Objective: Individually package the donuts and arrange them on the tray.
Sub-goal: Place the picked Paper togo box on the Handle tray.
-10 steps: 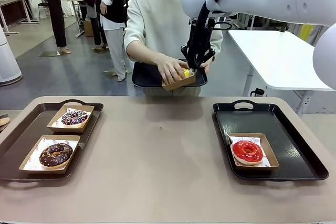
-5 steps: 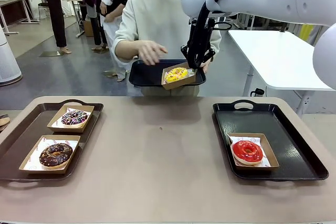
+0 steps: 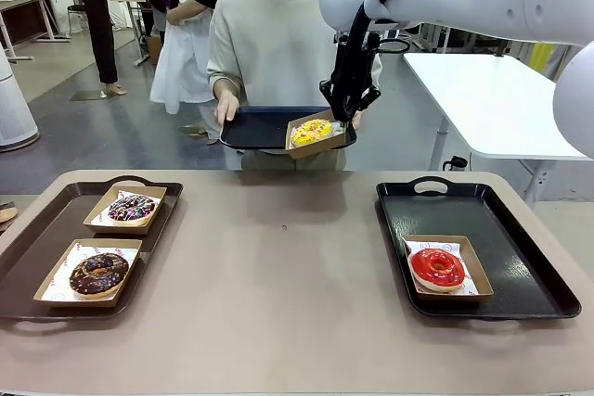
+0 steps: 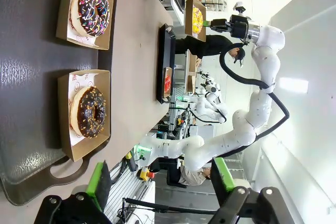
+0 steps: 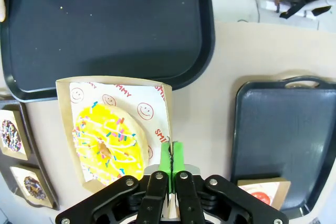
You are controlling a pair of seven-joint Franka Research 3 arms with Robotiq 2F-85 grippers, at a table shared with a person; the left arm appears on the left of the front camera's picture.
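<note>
So the right tool (image 3: pixel 344 121) is clamped shut on the edge of the cardboard box (image 5: pixel 113 129) with the yellow sprinkled donut (image 3: pixel 312 132) in it, pinching just the one side wall. The box hangs in the air over the near rim of the black tray (image 3: pixel 255 127) that the person (image 3: pixel 278 34) holds out at the far side of the counter (image 3: pixel 278 266). It looks a bit tilted in the front view, which is what you'd expect from a one-edge pinch.

My take on the step: it's the carry over to the right-hand tray (image 3: pixel 520 275), where the red donut (image 3: pixel 436 267) already sits in its box. There's bare tray space behind it, toward the handle, so that looks like the natural spot. With a grip on one wall only, I'd move slow and keep the wrist level, since the donut could slide toward the low side or the cardboard could flex. Come down until the base rests flat before letting go, and stay off the red one's box.

The left tool (image 4: pixel 160 182) hangs wide open, holding nothing, above the left tray (image 4: pixel 31 77), where the chocolate donut (image 4: pixel 87 112) and the chocolate sprinkled donut (image 4: pixel 90 8) sit boxed.
</note>
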